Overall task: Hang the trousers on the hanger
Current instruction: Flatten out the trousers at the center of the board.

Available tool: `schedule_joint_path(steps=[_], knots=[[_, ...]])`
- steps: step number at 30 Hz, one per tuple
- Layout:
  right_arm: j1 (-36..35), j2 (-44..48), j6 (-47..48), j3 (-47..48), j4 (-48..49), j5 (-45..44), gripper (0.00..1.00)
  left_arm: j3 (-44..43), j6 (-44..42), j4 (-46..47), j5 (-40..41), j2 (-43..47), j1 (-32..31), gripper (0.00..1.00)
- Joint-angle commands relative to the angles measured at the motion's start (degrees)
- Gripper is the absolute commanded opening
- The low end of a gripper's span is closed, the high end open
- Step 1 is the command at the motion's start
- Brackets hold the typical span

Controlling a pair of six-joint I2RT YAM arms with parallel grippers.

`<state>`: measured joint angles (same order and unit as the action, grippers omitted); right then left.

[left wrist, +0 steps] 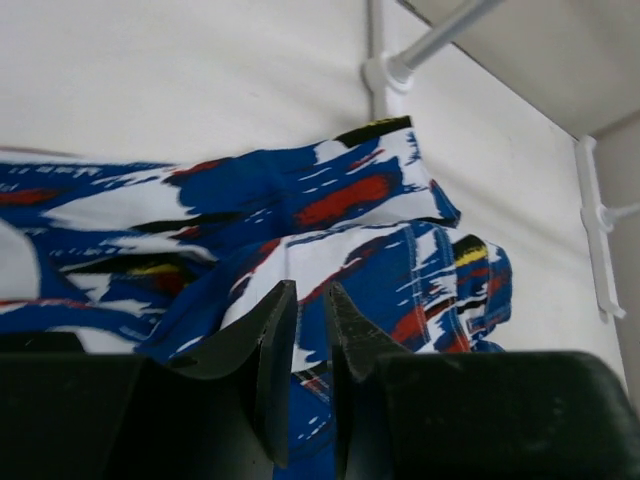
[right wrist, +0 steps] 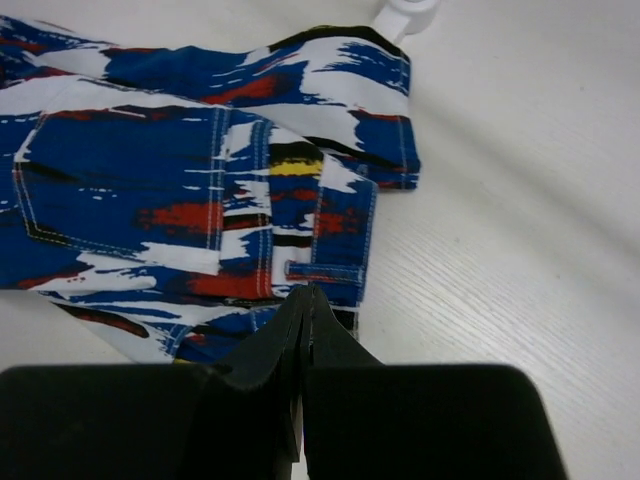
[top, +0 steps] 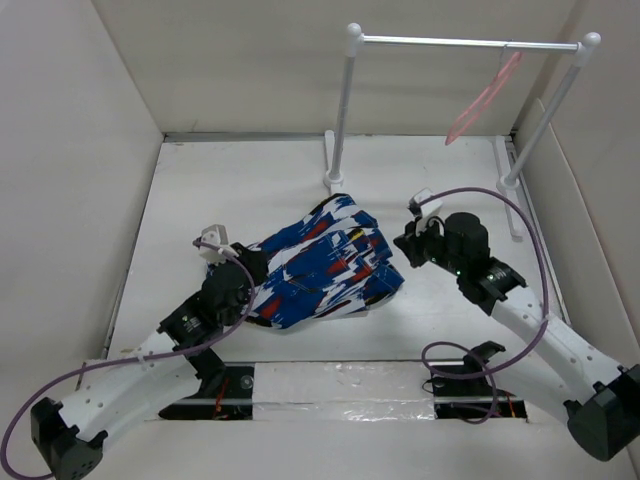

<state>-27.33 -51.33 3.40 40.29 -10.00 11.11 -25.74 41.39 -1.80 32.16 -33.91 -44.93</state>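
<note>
Blue paint-splashed trousers (top: 320, 265) crumpled at middle of desk (top: 200, 190), toward near edge. Above their left end, left fingers (left wrist: 272, 330) nearly shut, holding nothing. Just beside waistband, right fingers (right wrist: 290, 325) pressed together. Pink hanger (top: 485, 97) hanging on rail (top: 470, 42), far right corner.

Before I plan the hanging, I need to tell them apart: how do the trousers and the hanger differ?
The trousers lie bunched on the table; the hanger hangs from the rack's rail. The trousers are broad, soft and blue with splashes; the hanger is thin and pink. The trousers sit mid-table; the hanger is at the far right.
</note>
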Motion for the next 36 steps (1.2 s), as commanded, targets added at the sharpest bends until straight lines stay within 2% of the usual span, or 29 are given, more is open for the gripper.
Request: schedule_joint_path(steps=[1, 3, 4, 6, 7, 8, 11, 13, 19, 22, 26, 28, 29, 30, 31, 32, 34, 35, 36], knots=[[-4.04, -2.54, 0.56, 0.75, 5.43, -3.1, 0.0, -2.39, 9.66, -12.06, 8.17, 2.27, 0.01, 0.16], [-5.54, -5.09, 0.38, 0.58, 5.52, -5.48, 0.12, -2.91, 13.19, -18.39, 7.74, 2.53, 0.01, 0.21], [-6.06, -5.88, 0.38, 0.4, 5.87, -5.84, 0.32, -2.74, 14.41, -21.63, 7.22, 2.53, 0.01, 0.27], [-6.07, -7.81, -0.75, -0.65, 6.74, -7.41, 0.52, -1.87, 17.57, -23.76, 6.6, 2.62, 0.01, 0.34], [-6.07, -8.34, -1.28, -1.0, 7.79, -7.86, 0.65, -2.04, 17.76, -24.64, 5.47, 2.97, 0.01, 0.43], [-5.37, -8.69, -1.81, -1.62, 8.85, -8.47, 0.7, -2.12, 18.2, -25.17, 4.93, 3.15, 0.01, 0.48], [-2.21, -11.24, -2.78, -5.04, 16.21, -5.86, 0.75, -1.42, 18.73, -24.92, 2.21, 3.67, 0.01, 0.59], [0.68, -14.22, -3.05, -4.88, 17.2, -1.3, 0.75, -0.46, 17.86, -23.95, -1.03, 3.68, 0.01, 0.59], [3.24, -20.73, -2.26, -3.82, 20.45, 8.46, 0.79, 2.53, 16.98, -20.18, -7.55, 0.25, 0.01, 0.59], [3.25, -22.75, -3.22, -4.17, 22.21, 9.62, 0.8, 4.03, 16.71, -17.45, -9.31, -1.33, 0.01, 0.61], [3.78, -26.1, -3.22, -2.94, 23.62, 11.91, 0.76, 4.9, 16.53, -15.52, -9.49, -2.39, 0.01, 0.61], [4.3, -26.54, -5.67, -3.46, 25.02, 12.09, 0.61, 4.73, 15.57, -14.46, -8.88, -2.65, 0.01, 0.61], [4.3, -26.45, -5.94, -3.55, 25.81, 11.83, 0.47, 4.73, 15.04, -13.41, -8.7, -3.61, 0.01, 0.6], [4.3, -26.1, -6.21, -3.64, 25.91, 10.96, 0.45, 4.82, 14.08, -12.62, -8.43, -4.23, 0.01, 0.6], [4.3, -25.75, -6.12, -3.64, 25.91, 10.6, 0.26, 4.99, 13.64, -10.52, -8.52, -5.1, 0.01, 0.57], [4.91, -25.14, -6.3, -3.73, 25.47, 9.99, 0.17, 5.26, 13.2, -9.2, -8.69, -7.11, 0.01, 0.55], [4.92, -21.82, -7.17, -5.48, 26.34, 8.67, 0.05, 5.87, 12.32, -6.03, -9.05, -9.58, 0.01, 0.51], [5.44, -20.4, -7.53, -6.18, 26.87, 7.88, 0.0, 6.05, 11.44, -2.45, -9.4, -12.47, 0.01, 0.41], [5.45, -18.91, -7.79, -6.71, 26.79, 7.09, 0.0, 6.05, 10.65, -0.15, -9.75, -13.97, 0.54, 0.37]])
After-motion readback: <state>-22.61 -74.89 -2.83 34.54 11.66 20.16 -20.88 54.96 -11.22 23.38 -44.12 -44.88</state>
